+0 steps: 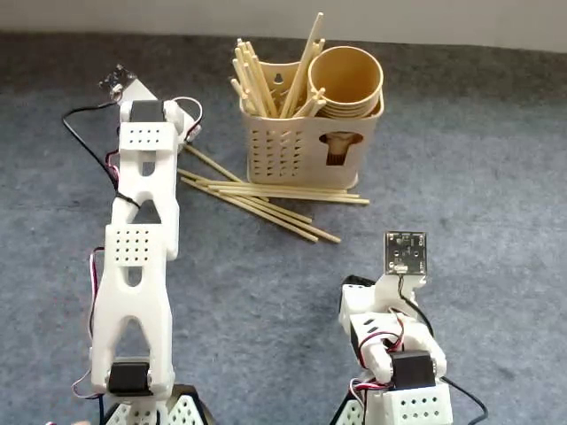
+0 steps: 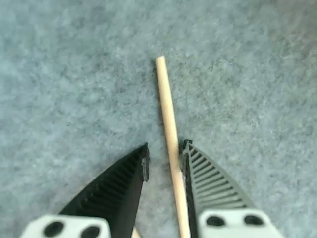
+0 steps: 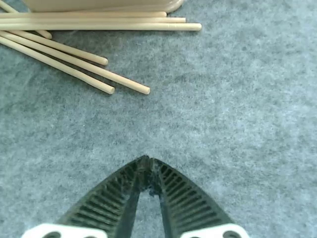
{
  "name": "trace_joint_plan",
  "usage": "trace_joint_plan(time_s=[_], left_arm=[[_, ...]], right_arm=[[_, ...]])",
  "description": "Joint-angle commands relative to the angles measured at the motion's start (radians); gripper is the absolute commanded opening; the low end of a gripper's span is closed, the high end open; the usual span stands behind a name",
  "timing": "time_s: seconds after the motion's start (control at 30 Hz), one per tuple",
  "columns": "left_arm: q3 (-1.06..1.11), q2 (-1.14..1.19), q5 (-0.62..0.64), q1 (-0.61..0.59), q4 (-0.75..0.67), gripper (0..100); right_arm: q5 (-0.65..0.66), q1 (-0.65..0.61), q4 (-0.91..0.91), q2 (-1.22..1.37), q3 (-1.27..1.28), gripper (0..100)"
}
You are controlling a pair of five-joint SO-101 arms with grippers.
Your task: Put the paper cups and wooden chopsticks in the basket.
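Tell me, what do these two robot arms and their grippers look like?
The left arm and right arm are white plastic with rows of small holes, black motors at the joints and thin black, red and white cables. The left gripper and right gripper each have two black, ribbed fingers tapering to points, on a white base.

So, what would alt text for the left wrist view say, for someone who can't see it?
A wooden chopstick lies on a grey mat between the left gripper's open, black ridged fingers, right beside one of them.
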Motion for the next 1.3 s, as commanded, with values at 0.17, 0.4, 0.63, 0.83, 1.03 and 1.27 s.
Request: trace_joint_plan(time_s=[0.17, 0.4, 0.63, 0.83, 1.03, 1.27], left_arm=[[-0.027, -0.007, 0.0, -0.015, 0.138, 1], [-0.028, -0.013, -0.002, -0.015, 0.281, 1], [-0.028, -0.015, -0.061, -0.039, 0.319, 1], [-0.021, -0.088, -0.063, -0.068, 0.322, 0], [-0.019, -0.148, -0.063, -0.071, 0.324, 0], [-0.019, -0.232, -0.071, -0.081, 0.33, 0]], right_arm=[[-0.008, 0.013, 0.004, -0.013, 0.148, 0.5], [-0.008, 0.013, 0.004, -0.013, 0.148, 0.5], [-0.008, 0.013, 0.004, -0.013, 0.148, 0.5], [-0.008, 0.013, 0.004, -0.013, 0.148, 0.5], [-0.008, 0.013, 0.004, -0.013, 0.148, 0.5], [-0.006, 0.013, 0.004, -0.013, 0.148, 0.5]])
